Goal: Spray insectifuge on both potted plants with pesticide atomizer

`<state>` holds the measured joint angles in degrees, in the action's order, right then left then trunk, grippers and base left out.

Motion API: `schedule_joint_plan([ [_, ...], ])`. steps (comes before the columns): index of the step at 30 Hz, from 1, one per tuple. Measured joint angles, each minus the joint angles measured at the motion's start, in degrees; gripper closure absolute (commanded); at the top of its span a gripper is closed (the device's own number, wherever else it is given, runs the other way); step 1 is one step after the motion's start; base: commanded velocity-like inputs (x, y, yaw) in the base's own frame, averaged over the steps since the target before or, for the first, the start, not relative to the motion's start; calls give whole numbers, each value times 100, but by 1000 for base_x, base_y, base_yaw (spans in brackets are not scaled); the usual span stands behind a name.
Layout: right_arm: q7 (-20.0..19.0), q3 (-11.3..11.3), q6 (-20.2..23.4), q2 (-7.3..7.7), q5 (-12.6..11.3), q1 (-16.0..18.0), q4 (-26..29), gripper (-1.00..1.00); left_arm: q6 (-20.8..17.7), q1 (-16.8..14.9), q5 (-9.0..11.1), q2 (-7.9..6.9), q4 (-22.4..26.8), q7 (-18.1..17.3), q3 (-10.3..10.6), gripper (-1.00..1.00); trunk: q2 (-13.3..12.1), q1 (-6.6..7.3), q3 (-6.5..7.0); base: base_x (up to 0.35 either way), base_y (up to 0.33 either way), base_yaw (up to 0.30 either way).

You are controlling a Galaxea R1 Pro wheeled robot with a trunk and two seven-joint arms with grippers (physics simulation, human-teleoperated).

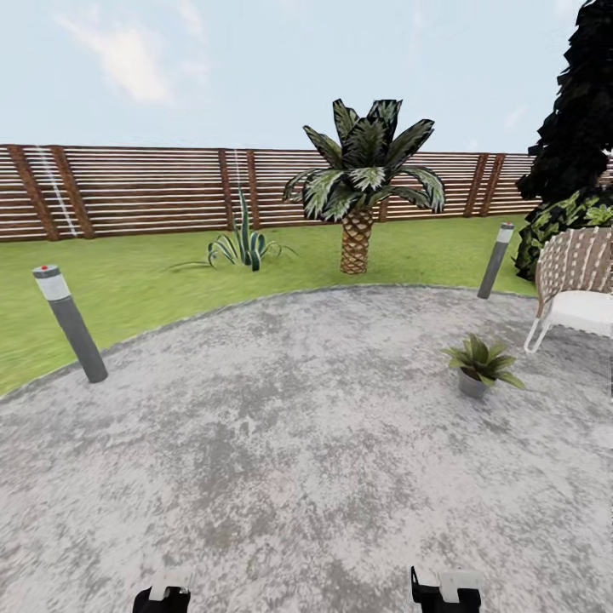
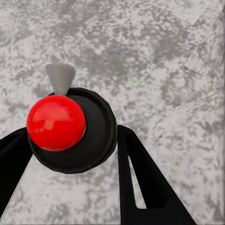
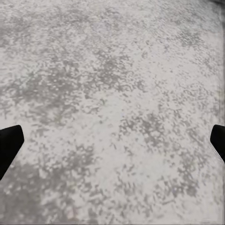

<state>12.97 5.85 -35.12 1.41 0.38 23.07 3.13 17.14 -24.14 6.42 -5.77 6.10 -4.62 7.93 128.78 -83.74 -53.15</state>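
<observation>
The left pincer is clenched on the pesticide atomizer, a dark, slim-bodied spray bottle seen end-on in the left wrist view, with a glossy red round cap and a pale grey nozzle tip projecting beyond it. One black finger lies against the bottle body on one side, and the other finger presses in from the opposite edge. The pick-up step is therefore judged complete.

The right pincer is released. Its two black fingertips sit well apart at the edges of the right wrist view, with bare mottled grey paving between them. In the head view, both pincers appear low at the frame bottom, above the round grey paved patio.

One potted plant, a small rosette of broad pointed green leaves in a grey pot, stands on the patio ahead and to the right, near a white wicker chair. It is well apart from both pincers. No whitish specks of insectifuge can be made out on its leaves at this range.

Remaining work, as judged:
- approach the potted plant;
- spray it to full cover;
- locate the second plant and treat it likewise.

Two grey bollard lamps mark the patio edge. A palm and a brown slatted wooden fence stand beyond the lawn.
</observation>
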Motion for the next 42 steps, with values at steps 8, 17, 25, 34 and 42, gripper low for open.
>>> schedule_joint_plan([
  [8,1,0,0,-1,-2,1,-1,-100,0,1,0,-1,3,0,0,100,0,0,0,338,0,-15],
  [17,2,0,0,-1,-2,1,-1,-100,0,1,1,-1,2,0,0,100,0,0,0,338,0,-6],
  [25,-4,0,0,0,0,0,0,-100,0,0,1,0,-1,0,0,100,0,0,0,337,0,-200],
  [34,-5,0,0,0,0,0,0,-100,0,0,0,0,0,0,0,100,0,0,0,338,0,-263],
  [42,-7,0,0,0,0,0,0,-100,0,0,0,0,1,0,0,100,0,0,0,337,0,-263],
])
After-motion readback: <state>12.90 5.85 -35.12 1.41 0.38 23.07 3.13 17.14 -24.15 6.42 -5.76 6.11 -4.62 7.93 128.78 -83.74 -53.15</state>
